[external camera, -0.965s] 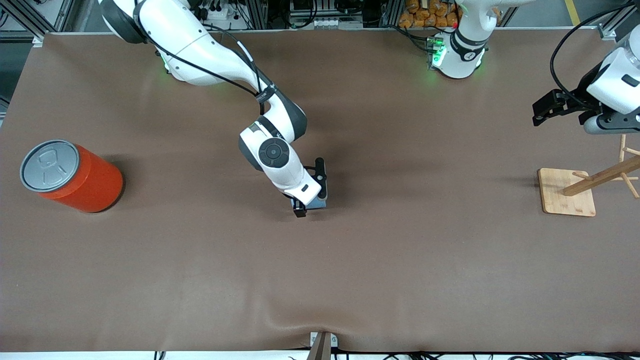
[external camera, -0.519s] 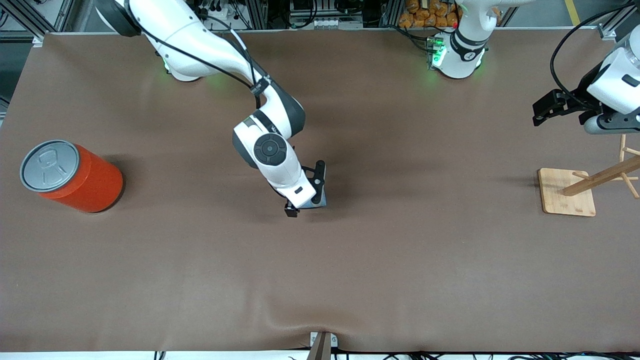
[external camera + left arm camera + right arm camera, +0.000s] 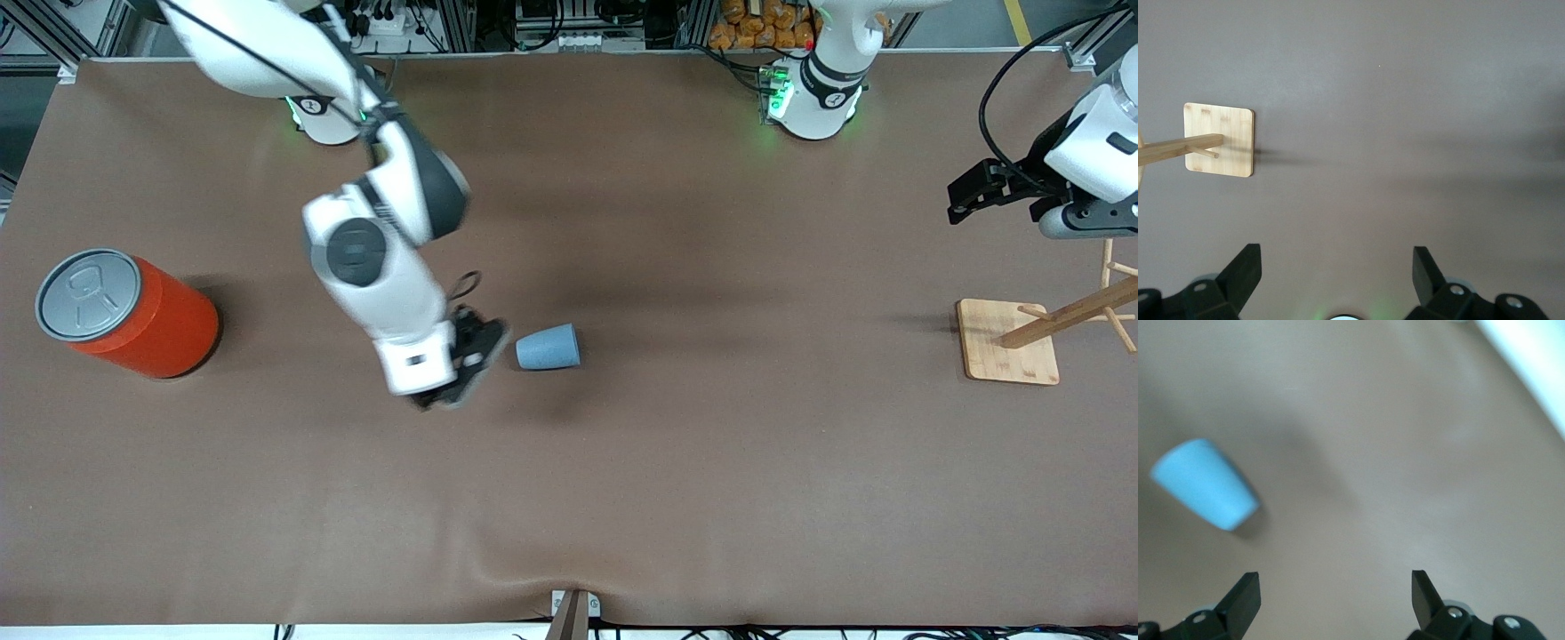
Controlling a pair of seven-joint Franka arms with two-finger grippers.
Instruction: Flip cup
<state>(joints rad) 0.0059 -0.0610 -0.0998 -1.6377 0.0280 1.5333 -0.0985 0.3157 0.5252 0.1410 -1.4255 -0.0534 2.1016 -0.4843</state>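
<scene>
Right now the cup point(image 3: 548, 348) lies on its side on the bench point(image 3: 711, 462), free of any grip, its narrow closed end pointing toward the right arm's end of the bench and its wider end toward the left arm's end; whether that counts as flipped is hard to judge, since the cup rests neither on its rim nor on its base; I would read the task as unfinished, with the cup yet to be stood up on one end.

Just beside the cup's narrow end hangs the right gripper point(image 3: 458, 369), released and holding nothing; in the right wrist view its two fingers point(image 3: 1241, 597) stand wide apart with only bare bench between them, and the cup point(image 3: 1205, 483) sits apart from them, off to one side; the gripper looks blurred, so it is probably moving, though which way cannot be told from this moment alone.

The left gripper point(image 3: 973, 191) waits well apart from the cup, over the left arm's end of the bench, likewise released and empty, its fingers point(image 3: 1245, 270) spread over bare surface; near it stands a wooden rack point(image 3: 1009, 342) on a square base; well apart from the right gripper, at the right arm's end, stands an orange can point(image 3: 124, 311) with a grey lid.
</scene>
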